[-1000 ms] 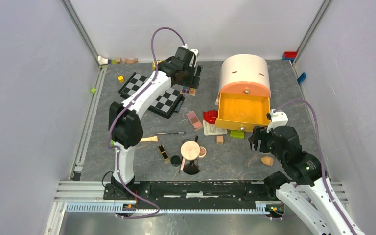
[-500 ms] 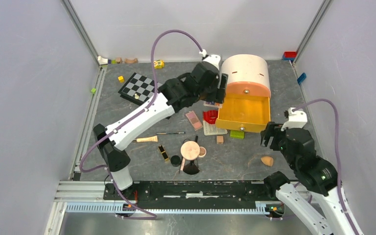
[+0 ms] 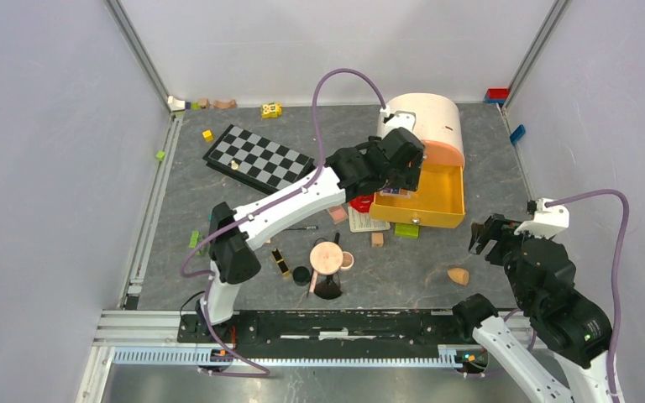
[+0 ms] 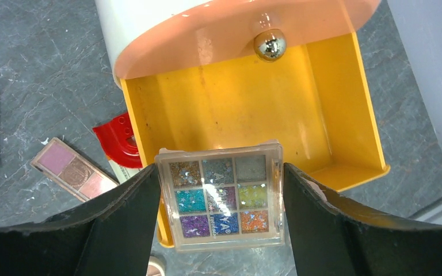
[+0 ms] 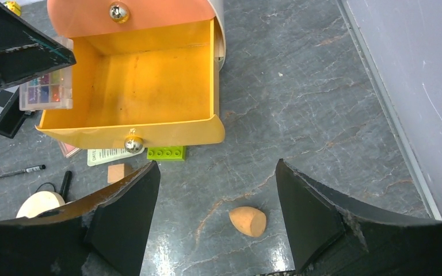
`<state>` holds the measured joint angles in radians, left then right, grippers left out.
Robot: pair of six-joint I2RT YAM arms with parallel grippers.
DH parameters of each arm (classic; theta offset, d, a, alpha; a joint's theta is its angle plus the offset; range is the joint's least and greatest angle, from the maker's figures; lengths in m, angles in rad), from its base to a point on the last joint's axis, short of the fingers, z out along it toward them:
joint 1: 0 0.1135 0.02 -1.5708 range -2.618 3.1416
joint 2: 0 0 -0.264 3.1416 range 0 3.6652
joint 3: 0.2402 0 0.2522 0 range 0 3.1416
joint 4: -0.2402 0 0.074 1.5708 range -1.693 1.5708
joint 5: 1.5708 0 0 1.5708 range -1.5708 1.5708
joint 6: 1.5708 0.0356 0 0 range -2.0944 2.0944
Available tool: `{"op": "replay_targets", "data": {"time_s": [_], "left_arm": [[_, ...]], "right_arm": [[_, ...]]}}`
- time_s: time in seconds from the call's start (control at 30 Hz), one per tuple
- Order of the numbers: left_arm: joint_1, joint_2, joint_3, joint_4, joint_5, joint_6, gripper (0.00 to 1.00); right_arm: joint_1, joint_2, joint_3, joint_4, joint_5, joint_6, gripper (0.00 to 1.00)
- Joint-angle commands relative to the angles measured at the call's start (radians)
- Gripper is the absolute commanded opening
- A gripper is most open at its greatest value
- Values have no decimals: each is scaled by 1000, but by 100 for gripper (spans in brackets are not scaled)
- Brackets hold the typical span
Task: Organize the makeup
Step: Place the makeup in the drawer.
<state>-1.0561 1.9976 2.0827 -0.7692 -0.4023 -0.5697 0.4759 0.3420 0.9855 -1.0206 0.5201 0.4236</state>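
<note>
1. Grey stone-look counter, walled in pale panels on three sides; a yellow drawer stands pulled out of its white-and-peach cabinet towards the rear right.
2. Right of the drawer the counter runs bare up to the wall. In front of the drawer on that side lies only the orange teardrop sponge, well apart from the drawer's front.
3. Left of the drawer space is tight. A red curved piece sits against the drawer's left wall, with the pink palette just beyond it. A green block lies just in front of the drawer, with a wooden block near it.
4. Farther forward and left of the drawer lie a thin brush, the round peach compact and the black-gold tube. A checkerboard lies well to the drawer's left.
5. From its base, the left arm stretches diagonally across to the drawer. The left gripper points down at a slant and pinches the multicolour palette by two opposite edges. The palette is held steeply tilted over the drawer's left wall, near the front corner.
6. The right arm is folded back in front of and to the right of the drawer. The right gripper is spread wide with nothing between its fingers, above the counter in front of the drawer, clear of the sponge.
</note>
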Motion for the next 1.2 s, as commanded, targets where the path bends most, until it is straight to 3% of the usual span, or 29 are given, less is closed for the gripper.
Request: {"op": "replay_targets", "data": {"time_s": [0.0, 1.0, 1.03, 1.17], "left_arm": [[-12, 46, 71, 57, -73, -61, 47], [-22, 292, 175, 12, -178, -4, 48], [-21, 296, 175, 13, -178, -4, 48], [-21, 321, 190, 1, -173, -8, 49]], "right_arm": [[0, 0, 20, -6, 38, -6, 81], [0, -61, 5, -48, 92, -34, 83], [-46, -61, 5, -48, 93, -34, 83], [0, -61, 5, -49, 92, -34, 84]]}}
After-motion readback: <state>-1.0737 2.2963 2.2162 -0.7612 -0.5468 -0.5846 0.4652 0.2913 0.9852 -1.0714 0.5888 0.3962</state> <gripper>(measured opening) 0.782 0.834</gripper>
